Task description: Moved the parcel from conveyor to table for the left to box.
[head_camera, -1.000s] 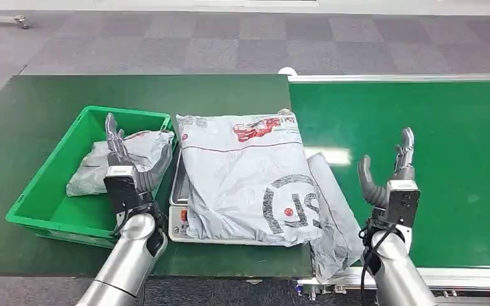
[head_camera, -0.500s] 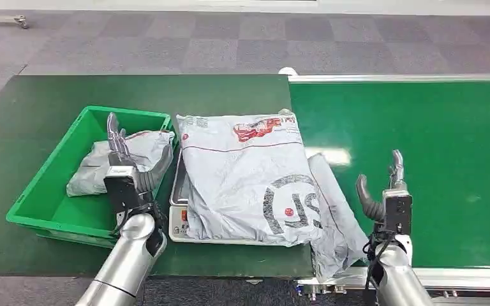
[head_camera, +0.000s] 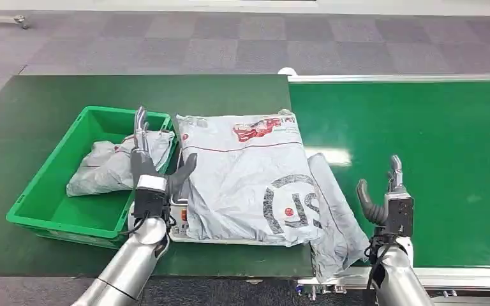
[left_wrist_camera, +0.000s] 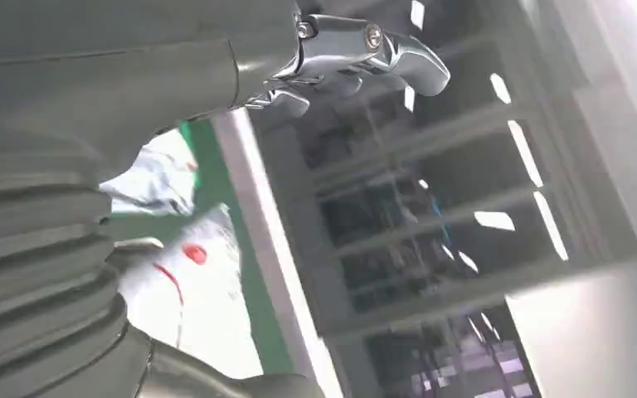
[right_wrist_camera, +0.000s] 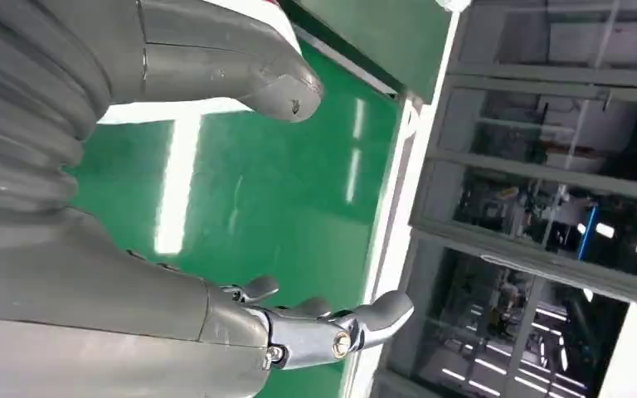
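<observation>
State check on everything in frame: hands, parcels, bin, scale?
left hand: open, raised between bin and big parcel, holding nothing
right hand: open, over the conveyor, holding nothing
big parcel: lying flat on the scale
second parcel: partly under the big one, hanging over the table's edge
green bin: holds one crumpled parcel

The big grey parcel [head_camera: 249, 182] hides most of the scale [head_camera: 177, 224] under it; just a thin strip peeks out at 9 o'clock. The left hand [head_camera: 153, 175] covers part of the small bag [head_camera: 105, 167] in the green bin [head_camera: 44, 185]. The parcel's label [head_camera: 258, 129] is too small to read. Both arms are cut off at the bottom edge.
</observation>
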{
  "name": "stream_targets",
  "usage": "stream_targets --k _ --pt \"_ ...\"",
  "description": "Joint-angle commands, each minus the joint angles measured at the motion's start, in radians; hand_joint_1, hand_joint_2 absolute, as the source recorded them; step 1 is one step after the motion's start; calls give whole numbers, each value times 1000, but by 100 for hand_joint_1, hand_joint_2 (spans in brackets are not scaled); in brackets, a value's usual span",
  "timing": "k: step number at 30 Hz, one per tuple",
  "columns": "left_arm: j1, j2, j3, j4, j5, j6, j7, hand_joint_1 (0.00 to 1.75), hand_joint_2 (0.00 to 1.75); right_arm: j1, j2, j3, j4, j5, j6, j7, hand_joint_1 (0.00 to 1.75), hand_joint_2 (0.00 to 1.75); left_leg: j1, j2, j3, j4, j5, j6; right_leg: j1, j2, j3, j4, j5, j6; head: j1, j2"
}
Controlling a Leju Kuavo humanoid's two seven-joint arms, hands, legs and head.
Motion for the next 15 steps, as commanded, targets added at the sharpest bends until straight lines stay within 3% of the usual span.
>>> stream_targets --k 1,2,4,5,10,15 --pt "-140 61 -213 139 -179 -182 42 0 175 -52 33 -45 103 12 13 1 0 175 1 0 4 -2 0 0 1 0 4 -2 0 -1 0 0" --pt "-173 65 -261 171 -252 -296 148 0 175 -51 30 -46 108 12 13 2 0 175 1 0 4 -3 1 0 1 -1 5 -3 1 -1 0 0" --pt "-178 53 -250 178 -286 -323 179 0 175 -48 30 -49 111 13 11 1 0 175 1 0 2 -1 0 0 1 -1 3 -1 0 -1 0 0" --pt "-216 39 -288 246 -363 -430 295 0 175 -42 32 -54 113 17 6 1 0 175 1 -1 3 -1 0 0 1 -1 4 -2 0 -1 0 0" --pt "-266 -6 -304 378 -443 -615 451 0 175 -41 51 -70 128 46 3 1 0 175 1 0 3 -1 0 0 1 -1 3 -2 0 0 0 0" --pt "-297 -26 -302 463 -529 -702 547 0 175 -37 71 -101 128 73 8 1 0 175 1 0 4 -2 0 0 1 0 4 -2 0 -1 0 0"
